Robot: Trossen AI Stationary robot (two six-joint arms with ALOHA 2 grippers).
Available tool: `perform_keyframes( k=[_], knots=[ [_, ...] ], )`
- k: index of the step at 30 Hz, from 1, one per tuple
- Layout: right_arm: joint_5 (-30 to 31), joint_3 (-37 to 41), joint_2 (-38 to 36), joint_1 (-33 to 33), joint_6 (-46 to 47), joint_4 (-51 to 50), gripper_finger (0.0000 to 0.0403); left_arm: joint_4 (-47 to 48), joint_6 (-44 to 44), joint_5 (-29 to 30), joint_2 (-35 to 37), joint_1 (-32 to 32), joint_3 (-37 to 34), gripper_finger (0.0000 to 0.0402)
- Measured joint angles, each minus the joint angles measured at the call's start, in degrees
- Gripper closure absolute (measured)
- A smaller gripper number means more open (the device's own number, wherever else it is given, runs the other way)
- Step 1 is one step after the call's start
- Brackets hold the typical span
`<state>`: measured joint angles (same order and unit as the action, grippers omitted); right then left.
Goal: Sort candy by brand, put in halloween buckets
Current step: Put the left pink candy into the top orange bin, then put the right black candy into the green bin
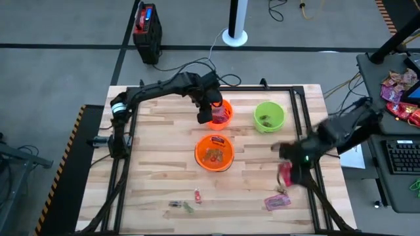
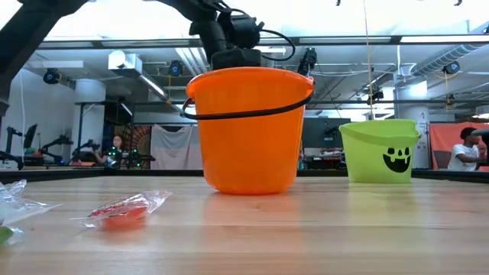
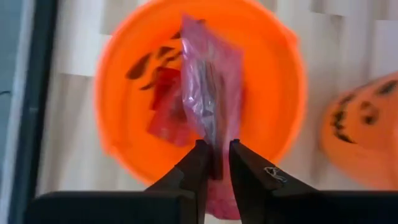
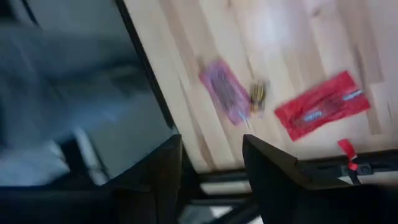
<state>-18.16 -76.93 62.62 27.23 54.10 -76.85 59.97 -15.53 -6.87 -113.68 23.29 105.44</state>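
Upper centre of the high view: left tool (image 3: 214, 163) pinched a pink-magenta plastic candy packet (image 3: 211, 87) over the far round orange plastic bucket (image 1: 226, 113) — right tool (image 4: 211, 163), lower right above the table (image 1: 157, 177), stood partly open, empty.

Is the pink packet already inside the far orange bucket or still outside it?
Not in yet: pink packet hangs between the left gripper fingers, above the far orange bucket.

dark jointed arms (image 1: 161, 87), black cables

Left gripper (image 3: 214, 163) jaws narrowly parted, right gripper (image 4: 211, 165) jaws partly open
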Motion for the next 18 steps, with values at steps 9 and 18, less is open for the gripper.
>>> perform_keyframes(
  k=[9, 18],
  knots=[
    [3.2, 3.0, 12.3, 11.4, 8.8, 3.6, 0.0235, 7.2, 0.4, -1.2, -0.4, -0.4, 2.9, 0.0311],
    [6.0, 13.1, 20.6, 11.4, 9.2, 7.7, 0.0193, 14.6, 10.5, -1.3, 12.2, -7.1, 5.5, 0.0299]
  ],
)
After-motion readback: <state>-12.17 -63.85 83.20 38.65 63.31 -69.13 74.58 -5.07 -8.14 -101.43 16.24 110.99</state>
